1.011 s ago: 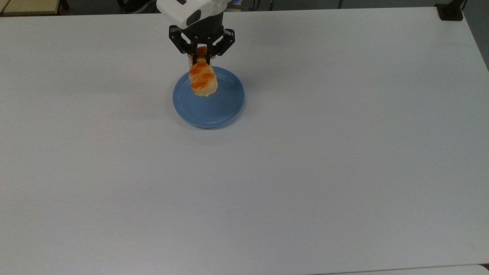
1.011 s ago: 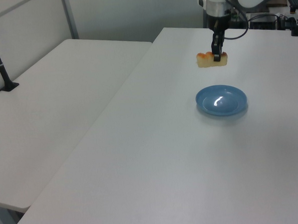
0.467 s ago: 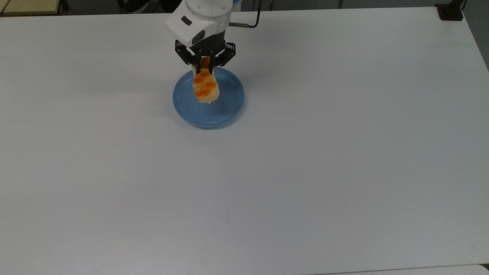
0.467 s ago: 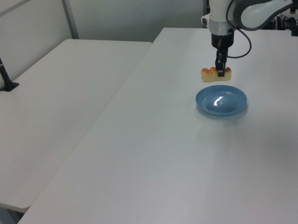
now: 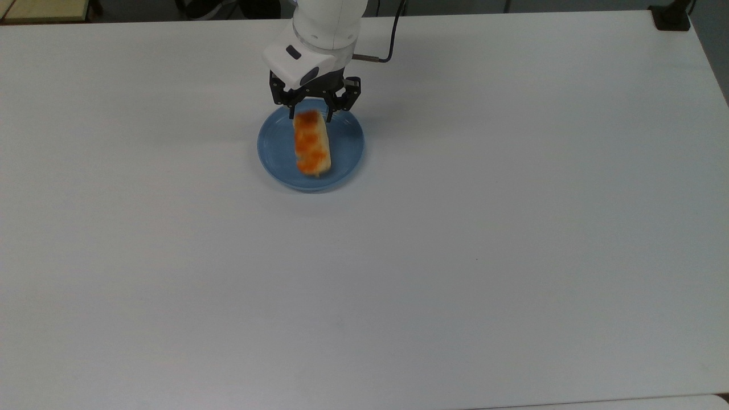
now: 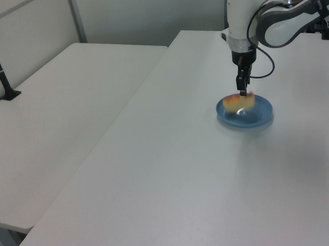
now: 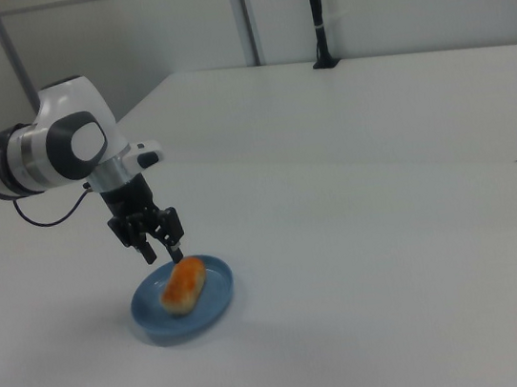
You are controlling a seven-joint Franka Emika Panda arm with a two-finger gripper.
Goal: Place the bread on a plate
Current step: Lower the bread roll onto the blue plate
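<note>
Since a second ago the bread (image 5: pixel 311 149) has come out of the claw (image 5: pixel 314 115) and is dropping toward the plate (image 5: pixel 345 156); then it was pinched and held clear above the plate's far rim, and the arm has come lower over the tabletop (image 5: pixel 455 256) since. Now the bread is in mid-fall, lengthwise just over the middle of the plate, orange top up, its far end just below the claw tips in the top view. Its outline is blurred in the top and left views, so it is not yet at rest. In the right view the bread (image 7: pixel 183 285) shows inside the plate (image 7: pixel 218 300) rim, still falling, and the claw (image 7: pixel 162 253) hangs just above its far end with the two fingers spread apart and nothing between them. The left view agrees: the claw (image 6: pixel 243 91) is over the bread (image 6: pixel 239 101), with the plate (image 6: pixel 262 115) beneath.

The plate stands toward the far edge of the tabletop, left of centre in the top view.

As a judgement, the task is all but done: bread released over the plate, still falling onto it. What seems left is for the bread to settle and for the arm to lift away without catching it.
</note>
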